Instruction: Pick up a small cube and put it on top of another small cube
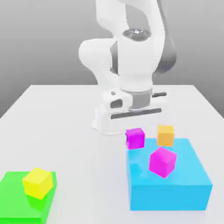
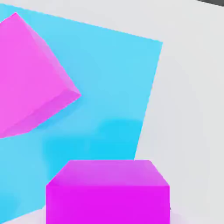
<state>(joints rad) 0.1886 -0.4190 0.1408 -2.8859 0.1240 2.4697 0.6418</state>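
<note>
The small magenta cube (image 1: 134,138) hangs directly under my gripper (image 1: 133,124), over the back left corner of the blue block (image 1: 175,183). My gripper is shut on it. In the hand view the same small cube (image 2: 107,192) sits very close, with the blue block (image 2: 109,87) and white table behind it. An orange cube (image 1: 165,134) of about the same size stands just to the exterior view's right, at the blue block's back edge. A larger, tilted magenta cube (image 1: 162,162) rests on the blue block's top and shows in the hand view too (image 2: 30,78).
A yellow cube (image 1: 38,182) sits tilted on a green block (image 1: 13,201) at the front of the exterior view's left. The robot's white base (image 1: 107,120) stands right behind the cubes. The white table (image 1: 65,131) spreads between the two blocks.
</note>
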